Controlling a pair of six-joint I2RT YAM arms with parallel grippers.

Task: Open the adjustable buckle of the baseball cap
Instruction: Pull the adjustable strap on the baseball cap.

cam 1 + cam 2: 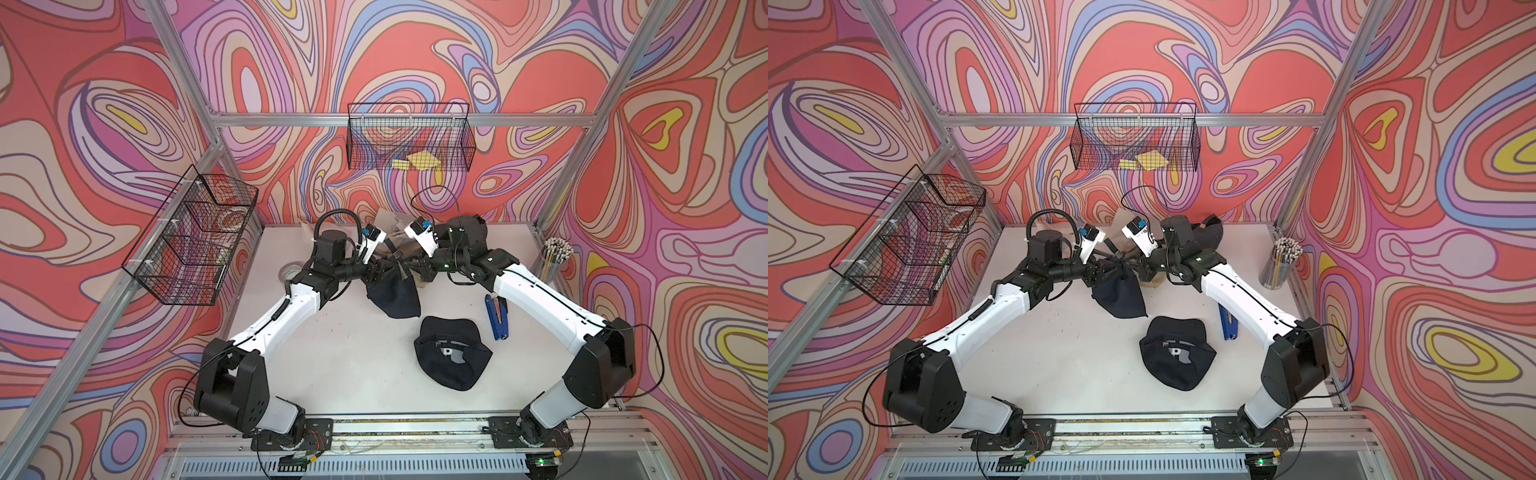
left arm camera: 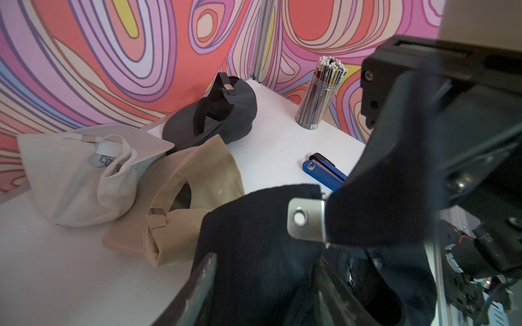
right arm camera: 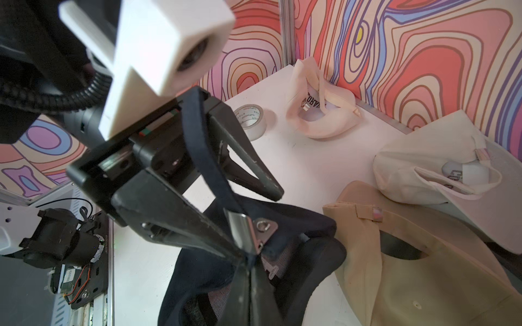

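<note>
**Figure.** Opening the cap buckle, part-way through. The navy cap [image 1: 392, 297] hangs by its rear band over the table [image 1: 332, 374], toward 12 o'clock of the table's centre in both top views, between the 2 arms. Whether its lower edge touches the surface cannot be told.

**Grippers.** The left gripper [image 2: 265, 256] reaches in from 9 o'clock of the cap's top and the right gripper [image 3: 248, 288] from 3 o'clock.
- Right gripper: jaws pressed together, pinching the navy cap at its band just beside the buckle [image 3: 250, 230]. It alone appears to carry the cap.
- Left gripper: jaws spread. In the right wrist view the strap [image 3: 197, 135] runs between them unclamped.

**Progress (judged).**
- Done: the cap is lifted and the buckle is exposed between the 2 sets of fingertips.
- Uncertain: the buckle's 2 metal leaves stand at an angle to each other, which suggests the clasp is levered up. Full release cannot be confirmed.
- Left to do: the strap runs into the buckle, so slackening it or drawing it out appears to remain.

**Surroundings.** A 2nd navy cap [image 1: 451, 357] lies between 4 and 5 o'clock of the held cap, and a blue stapler [image 1: 496, 318] lies at 3 o'clock. A beige cap [image 3: 409, 268] lies just beside the work.
</note>
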